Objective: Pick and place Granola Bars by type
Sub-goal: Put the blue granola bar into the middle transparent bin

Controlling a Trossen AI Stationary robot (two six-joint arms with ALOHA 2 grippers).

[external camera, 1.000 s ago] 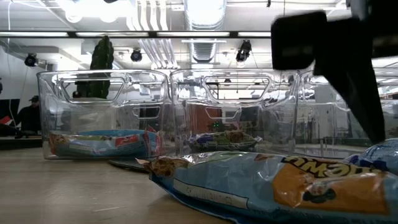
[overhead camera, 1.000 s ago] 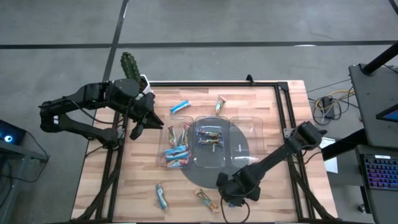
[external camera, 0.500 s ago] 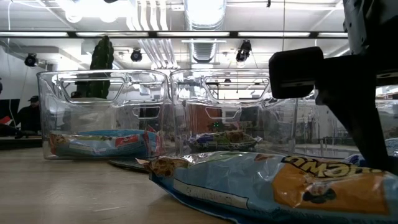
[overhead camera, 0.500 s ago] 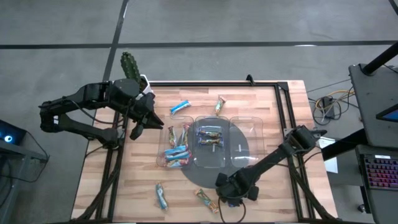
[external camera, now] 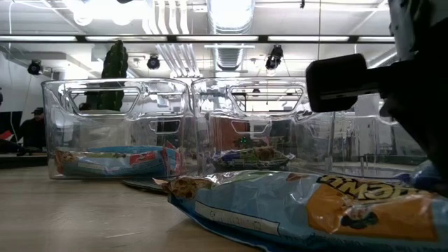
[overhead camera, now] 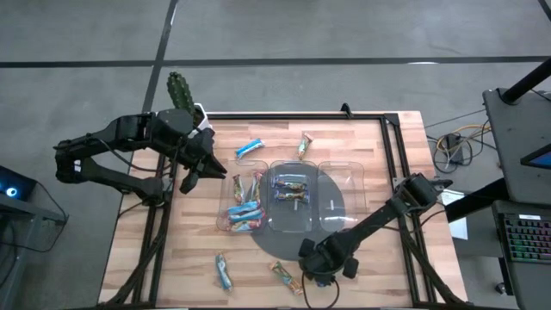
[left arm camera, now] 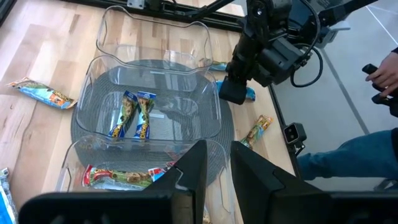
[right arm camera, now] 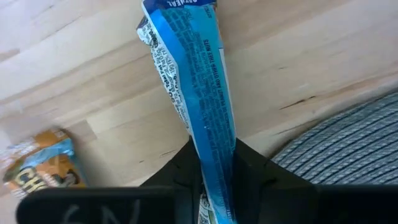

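Observation:
My right gripper (overhead camera: 321,274) stands near the table's front edge, pointing down, shut on a blue granola bar (right arm camera: 193,74) that lies on the wood. A gold bar (overhead camera: 286,275) and a blue bar (overhead camera: 224,271) lie to its left. Two more bars (overhead camera: 250,148) (overhead camera: 304,145) lie beyond the clear tray (overhead camera: 344,185). The tray's left compartment holds several bars (overhead camera: 244,208), and its middle compartment holds two bars (left arm camera: 132,115). My left gripper (left arm camera: 217,171) hovers high at the far left, fingers nearly together, with nothing between them. My right gripper pinches the blue bar's two long sides (right arm camera: 214,155) between its two fingers, which come from above and lie across the bar. The wrapper is squeezed narrow between the pads. The rest of the bar (right arm camera: 180,56) lies flat on the table, stretching away from the fingers.
A round grey mat (right arm camera: 354,137) under the tray reaches close to the held bar. A small cactus (overhead camera: 179,89) stands at the table's far left corner. A person's hand (left arm camera: 385,71) and leg show beyond the table's front edge.
My right gripper has sunk a little onto the blue bar at the front edge and shut on it. The bar stays on the table.

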